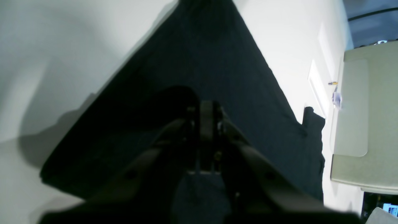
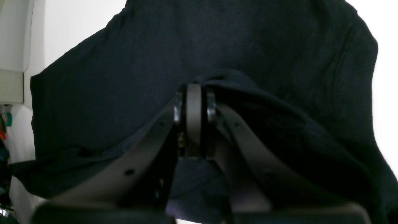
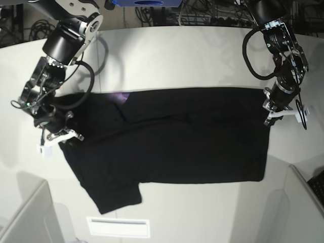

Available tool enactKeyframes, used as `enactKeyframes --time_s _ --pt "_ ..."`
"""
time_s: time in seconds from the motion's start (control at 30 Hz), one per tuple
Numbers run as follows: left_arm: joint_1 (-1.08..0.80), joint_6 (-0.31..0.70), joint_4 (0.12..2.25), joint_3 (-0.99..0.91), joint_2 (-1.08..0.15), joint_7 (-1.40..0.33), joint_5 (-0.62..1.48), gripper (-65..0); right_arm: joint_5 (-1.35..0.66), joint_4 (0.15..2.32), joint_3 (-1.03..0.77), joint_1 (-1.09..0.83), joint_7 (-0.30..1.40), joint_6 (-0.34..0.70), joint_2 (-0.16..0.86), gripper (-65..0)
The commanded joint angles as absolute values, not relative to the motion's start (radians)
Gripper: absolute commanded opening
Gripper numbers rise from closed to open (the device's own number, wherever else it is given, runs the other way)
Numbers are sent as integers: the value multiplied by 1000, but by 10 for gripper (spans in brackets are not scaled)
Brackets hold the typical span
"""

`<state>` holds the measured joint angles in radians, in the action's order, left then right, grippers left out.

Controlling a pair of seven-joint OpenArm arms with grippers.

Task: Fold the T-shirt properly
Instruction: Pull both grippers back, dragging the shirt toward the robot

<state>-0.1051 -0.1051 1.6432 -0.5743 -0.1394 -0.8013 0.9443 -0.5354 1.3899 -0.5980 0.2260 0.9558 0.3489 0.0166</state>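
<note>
Now both ends are pinched: the left gripper (image 3: 267, 107) clamps the T-shirt (image 3: 187, 136) hem edge, the right gripper (image 3: 56, 132) nips its shoulder, cloth on the table (image 3: 177, 55).

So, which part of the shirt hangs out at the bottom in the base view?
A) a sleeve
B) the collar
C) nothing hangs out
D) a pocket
A: one sleeve sticks out below the lower edge of the shirt, toward the left of the base view.
</note>
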Motion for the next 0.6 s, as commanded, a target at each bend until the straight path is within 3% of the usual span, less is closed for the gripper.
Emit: enactKeyframes --time_s 0.0,0.33,0.43,0.47,0.5,0.57 --pt "-94 -97 1655 -576 -153 -788 958 -650 -547 1386 -599 248 937 351 30 -650" --pt "-93 -97 1655 -582 -153 -788 958 -650 -552 1371 -605 249 941 351 31 -650" --pt "-93 -97 1655 -582 -153 -788 958 -650 -556 1374 -607 248 938 351 30 -432" --pt "-93 -97 1656 -582 -153 -788 958 -624 -556 1380 -610 246 938 351 30 -366" --pt "-93 -97 1658 -582 -153 -788 958 -532 -556 1395 -630 245 938 351 24 -332" --pt "-93 -97 1669 -591 -153 -786 958 -349 -556 1448 -685 225 938 351 2 -347"
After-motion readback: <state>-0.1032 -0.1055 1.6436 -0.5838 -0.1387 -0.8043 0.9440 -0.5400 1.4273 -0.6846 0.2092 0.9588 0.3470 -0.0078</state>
